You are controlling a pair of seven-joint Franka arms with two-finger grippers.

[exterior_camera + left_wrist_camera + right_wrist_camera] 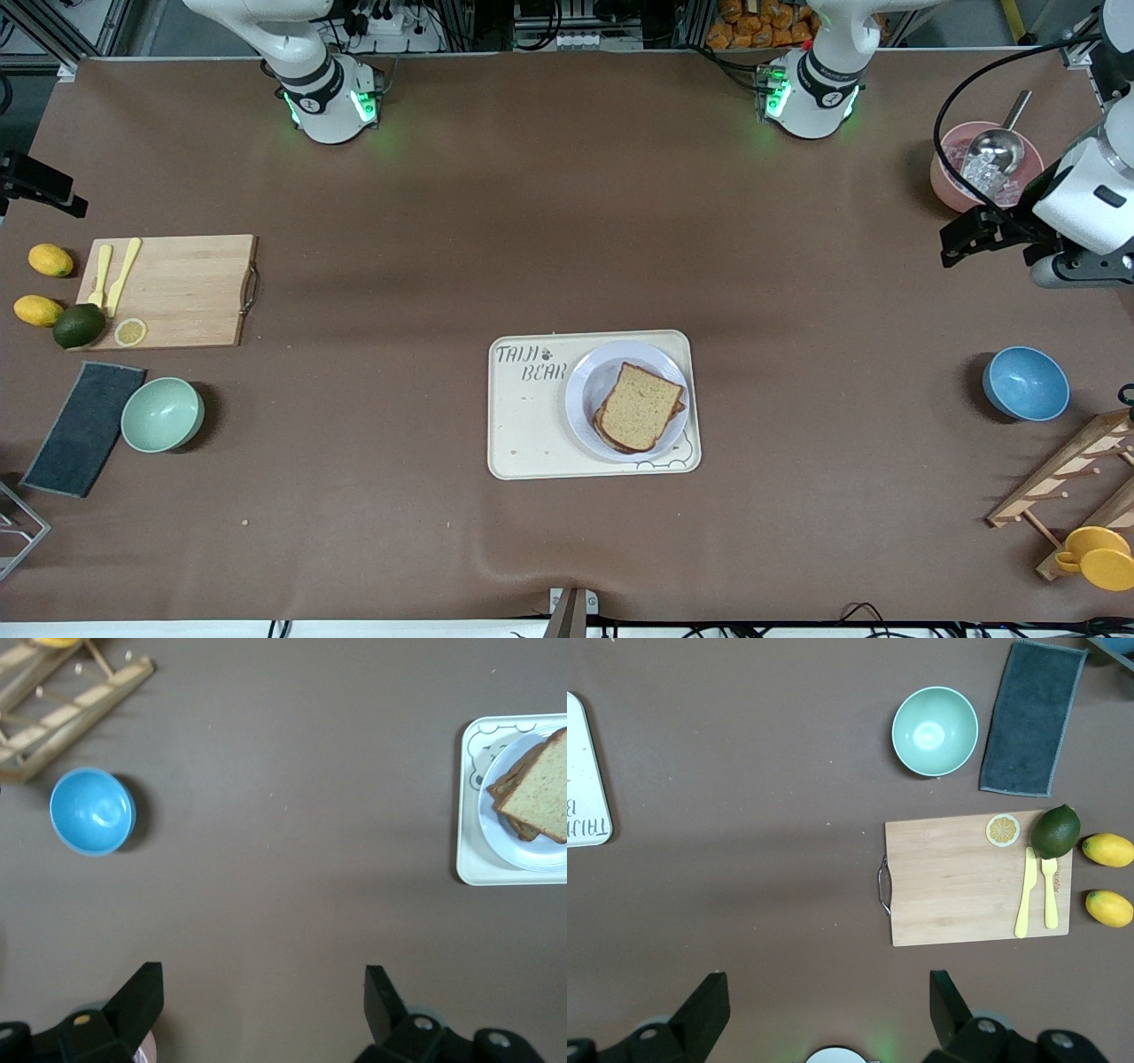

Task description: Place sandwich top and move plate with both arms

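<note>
The sandwich top [641, 405] lies on the stacked slices on the plate [586, 409], and the plate sits on the cream bear tray [530, 425] in the middle of the table, at the tray's end toward the left arm. Nothing grips either of them.

The left gripper [264, 1003] hangs in the air at the left arm's end of the table, over bare brown mat near the pink bowl [946, 174] that holds a metal scoop [999, 146]. Its jaws are spread wide with nothing between them. The blue bowl [1026, 383] stands nearer the front camera than that pink bowl, beside a wooden rack [1063, 474].

The right gripper [830, 1005] waits high over the table by its own base, jaws likewise released and empty. Its wrist view looks down on the cutting board [957, 879], the mint-green bowl [935, 731] and a dark cloth [1030, 718]; 2 lemons [1107, 850] lie just beside the board.
</note>
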